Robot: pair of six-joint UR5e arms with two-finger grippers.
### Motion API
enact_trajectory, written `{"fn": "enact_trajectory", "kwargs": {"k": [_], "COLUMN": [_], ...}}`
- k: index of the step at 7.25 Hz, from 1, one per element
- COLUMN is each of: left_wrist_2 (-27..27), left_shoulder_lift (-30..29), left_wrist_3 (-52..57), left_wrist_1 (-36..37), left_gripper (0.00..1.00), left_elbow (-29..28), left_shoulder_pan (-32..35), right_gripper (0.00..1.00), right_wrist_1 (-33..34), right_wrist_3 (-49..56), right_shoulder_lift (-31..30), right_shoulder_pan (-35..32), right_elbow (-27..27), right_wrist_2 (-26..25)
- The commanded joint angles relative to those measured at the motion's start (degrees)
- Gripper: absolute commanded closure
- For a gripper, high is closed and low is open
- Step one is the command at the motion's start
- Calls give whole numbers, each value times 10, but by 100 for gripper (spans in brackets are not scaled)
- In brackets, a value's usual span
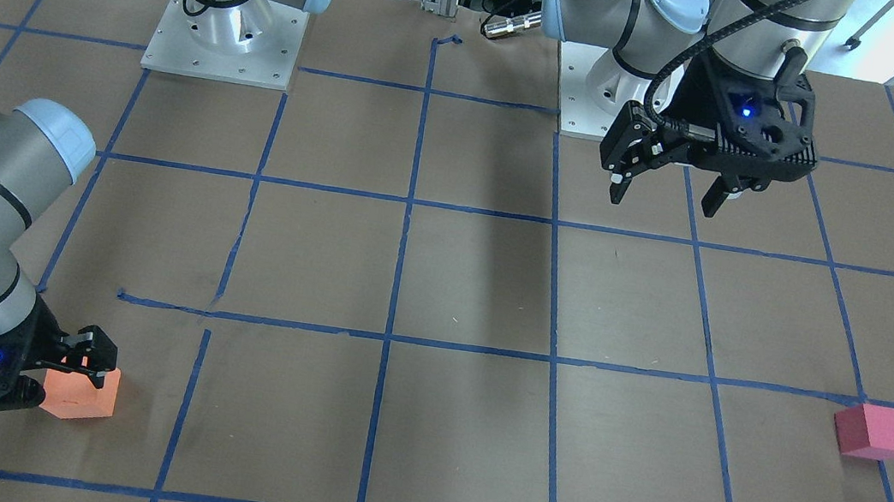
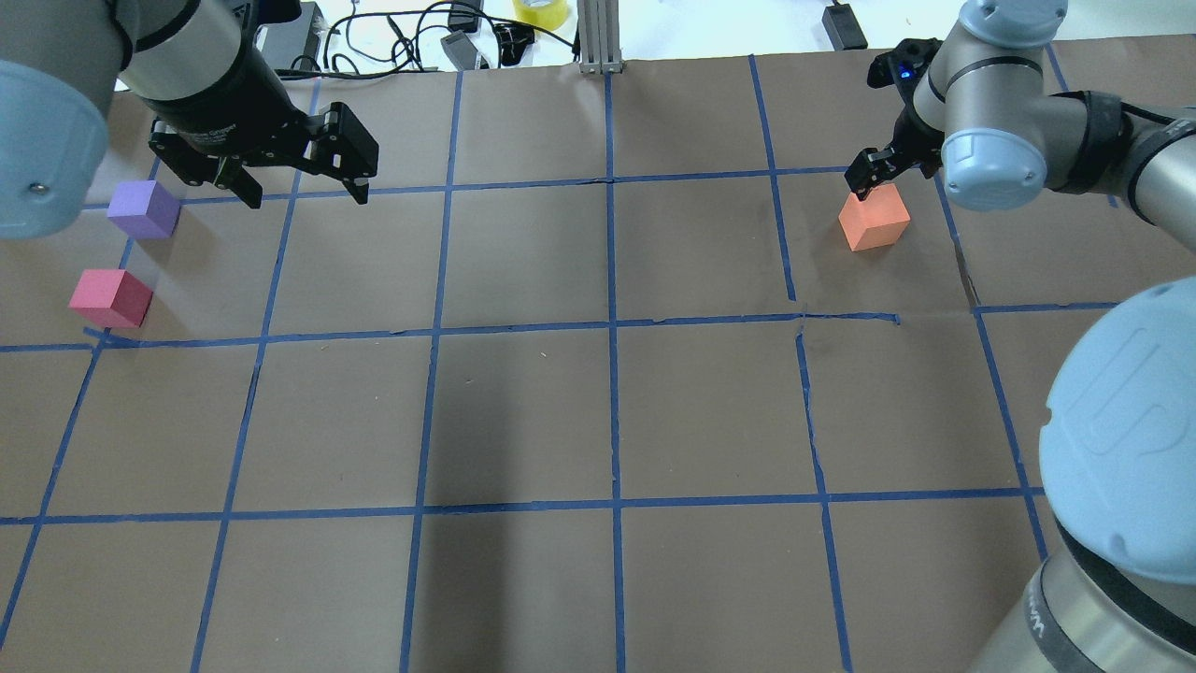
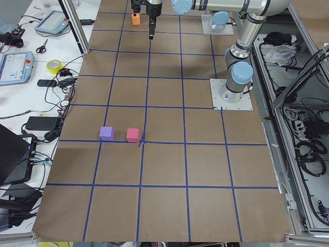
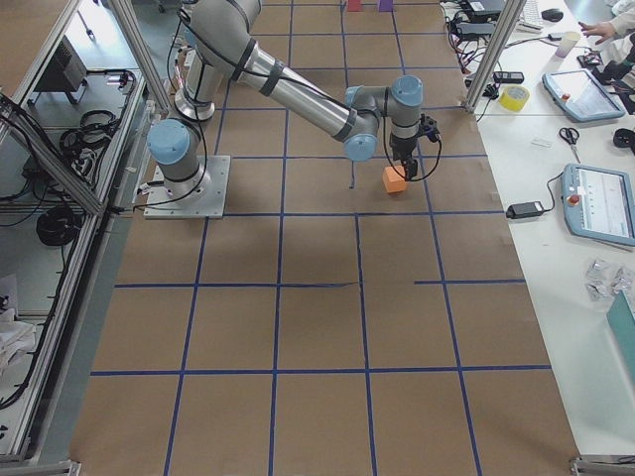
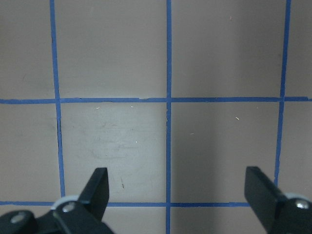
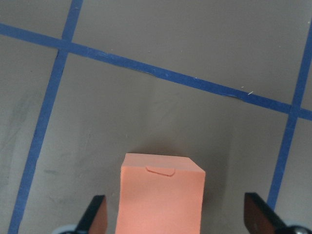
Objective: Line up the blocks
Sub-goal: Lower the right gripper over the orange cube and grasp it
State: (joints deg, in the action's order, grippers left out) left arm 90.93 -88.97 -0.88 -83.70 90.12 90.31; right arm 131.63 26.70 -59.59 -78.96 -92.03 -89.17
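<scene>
**Status: right gripper open over orange block; left gripper open and empty**

1. Right gripper (image 6: 176, 220). I read its fingers as spread wide. The small orange foam cube (image 6: 161, 200) lies below them and is not clamped. In the right wrist view, bare table shows on both sides of the cube. The gap is narrow at the finger on that view's left and clearly wider at the other. In the overhead view, the right gripper (image 2: 874, 178) sits over the far top edge of the orange cube (image 2: 874, 222). I cannot tell how far down the cube's sides the fingers reach.

2. Left gripper (image 5: 179, 187). Its fingers are also spread wide and hold nothing. Only the brown paper-covered table with blue tape grid lines (image 5: 112, 58) shows between them. The gripper hangs above the surface.

3. Remaining blocks. The small purple foam cube (image 2: 143, 208) and the small pinkish-red foam cube (image 2: 110, 297) rest on the table. Both are on the outer side of the left gripper (image 2: 306, 192), away from the right arm, and neither is between its fingers. They lie near each other without touching. The pinkish-red cube is the one closer to the robot's base.

4. Spacing. The orange cube under the right gripper is well apart from the other two, across the table.
</scene>
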Motion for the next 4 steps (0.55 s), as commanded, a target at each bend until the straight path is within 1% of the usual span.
{"fn": "enact_trajectory", "kwargs": {"k": [1,2,3,4], "left_wrist_2": [-1,-2,-2,-2], "left_shoulder_lift": [-1,-2,-2,-2], "left_wrist_3": [0,-1,-1,-1], "left_wrist_1": [0,0,0,0], "left_gripper": [0,0,0,0], "left_elbow": [1,1,1,1], "left_shoulder_pan": [0,0,0,0], "right_gripper": [0,0,7,42], "right_wrist_1": [14,25,26,26], "right_wrist_3": [-2,-2,-2,-2], "right_shoulder_lift": [22,32,33,33], "right_shoulder_pan": [0,0,0,0], "right_elbow": [2,2,2,2], "right_wrist_2": [2,2,2,2]}}
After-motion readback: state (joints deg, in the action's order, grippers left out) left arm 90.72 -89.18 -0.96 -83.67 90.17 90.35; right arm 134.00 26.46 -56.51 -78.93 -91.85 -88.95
